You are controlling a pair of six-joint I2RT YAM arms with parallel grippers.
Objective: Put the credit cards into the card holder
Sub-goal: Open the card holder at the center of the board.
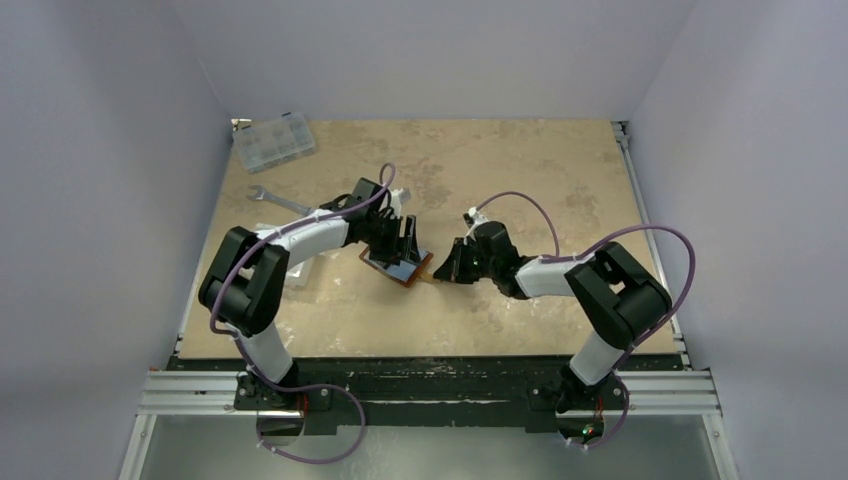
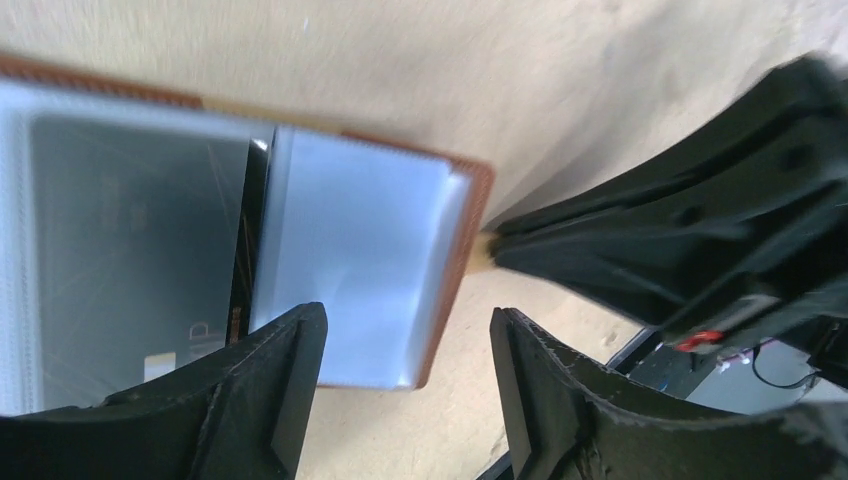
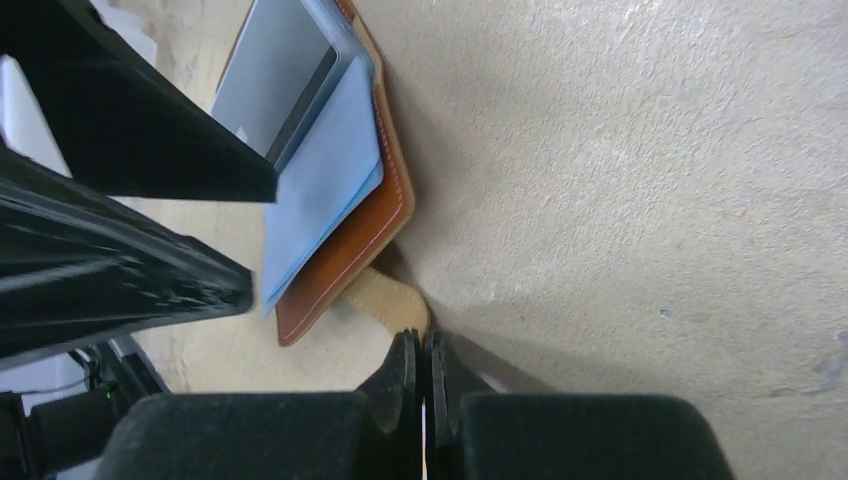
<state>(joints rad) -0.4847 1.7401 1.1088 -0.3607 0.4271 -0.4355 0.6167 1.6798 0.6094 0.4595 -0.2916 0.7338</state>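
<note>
The card holder (image 1: 398, 266) lies opened flat near the middle of the surface (image 1: 520, 170), a little toward the near edge, its brown leather cover underneath and its clear sleeves facing up. The right hand (image 3: 421, 340) has its fingers pressed together, pinching the tan strap tab (image 3: 385, 298) that sticks out from the holder's right side; in the left wrist view its black tip meets that tab just off the stitched brown edge. The left hand (image 2: 405, 315) hangs over the holder with its fingers (image 2: 285, 390) spread wide and nothing gripped between them. One finger overlaps the right-hand sleeve and the other stands past the holder's right edge over bare surface; whether either touches the holder cannot be told. A dark credit card (image 2: 130, 230) sits inside the left-hand sleeve, pale lettering showing near its lower edge, and the right-hand sleeve looks blank and whitish. From above, the two hands stand close together, the left just to the far left of the holder's middle and the right at its right side. A clear compartmented box (image 1: 273, 140) sits at the far left corner of the surface, and a silver wrench (image 1: 275, 200) lies near the left edge between that box and the left arm.
</note>
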